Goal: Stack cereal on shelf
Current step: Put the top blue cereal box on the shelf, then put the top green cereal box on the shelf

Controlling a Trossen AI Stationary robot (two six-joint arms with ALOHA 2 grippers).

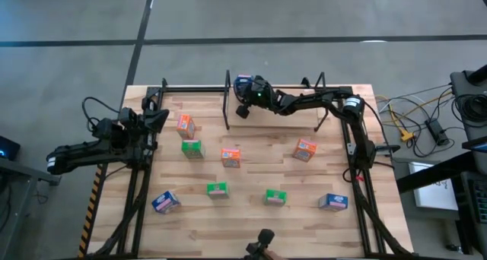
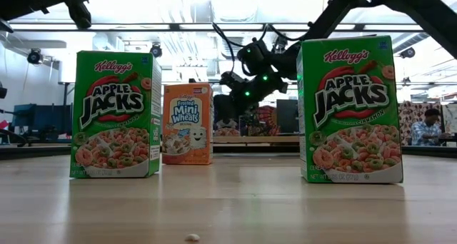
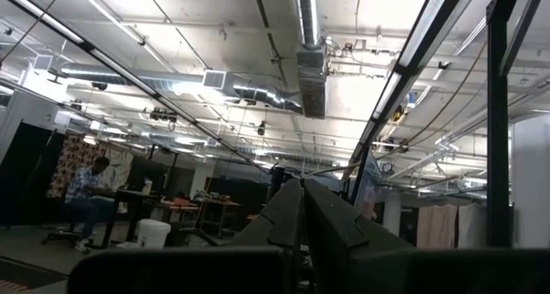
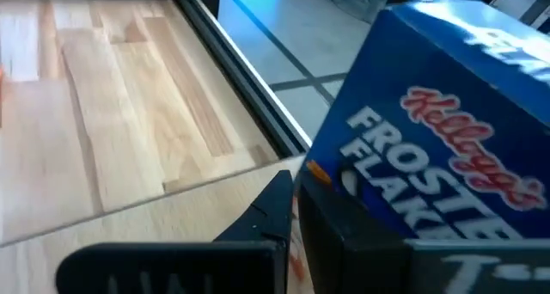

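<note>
A blue cereal box (image 1: 243, 83) on the shelf (image 1: 228, 100), top centre of the high view.
Right gripper (image 1: 245, 89) clenched on nothing, box beside the fingers.

Evenly lit from overhead in the high view; blown-out ceiling glare behind the Apple Jacks boxes (image 2: 116, 114); blurred, oversized Frosted Flakes box (image 4: 430, 148) at close range.
</note>
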